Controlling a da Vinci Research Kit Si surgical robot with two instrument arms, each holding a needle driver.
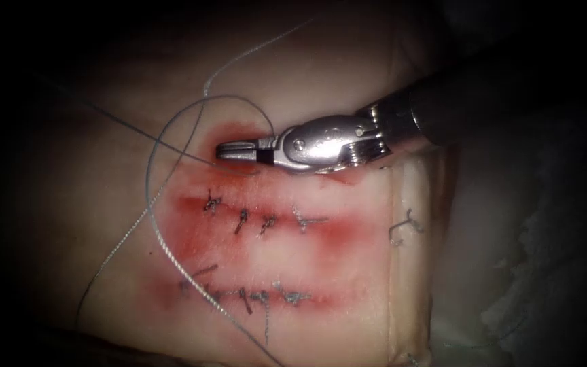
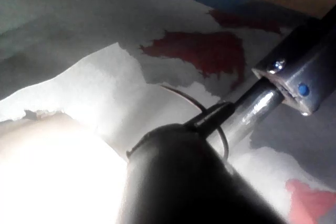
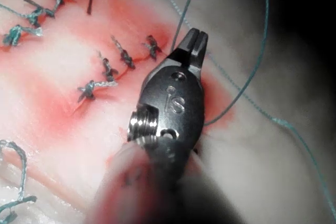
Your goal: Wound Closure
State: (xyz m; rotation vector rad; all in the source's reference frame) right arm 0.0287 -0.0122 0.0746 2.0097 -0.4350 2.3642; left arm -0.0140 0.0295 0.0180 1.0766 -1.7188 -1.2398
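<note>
My right tool (image 1: 229, 151) reaches in from the right, its shaft (image 1: 436, 112) slanting down toward the wrist (image 1: 321, 144) and the jaws pointing left, nearly level. The jaws lie pressed together, with only a thin line between them. In the right wrist view the same tool (image 3: 193, 40) points away from me, jaws side by side and closed, the wrist joint (image 3: 168, 106) straight behind them. In the left wrist view I see my left shaft (image 2: 178, 182), dark and close.

the right tool (image 1: 234, 151) hides what its closed jaws pinch; the thread (image 1: 147, 204) runs off the near edge.
</note>
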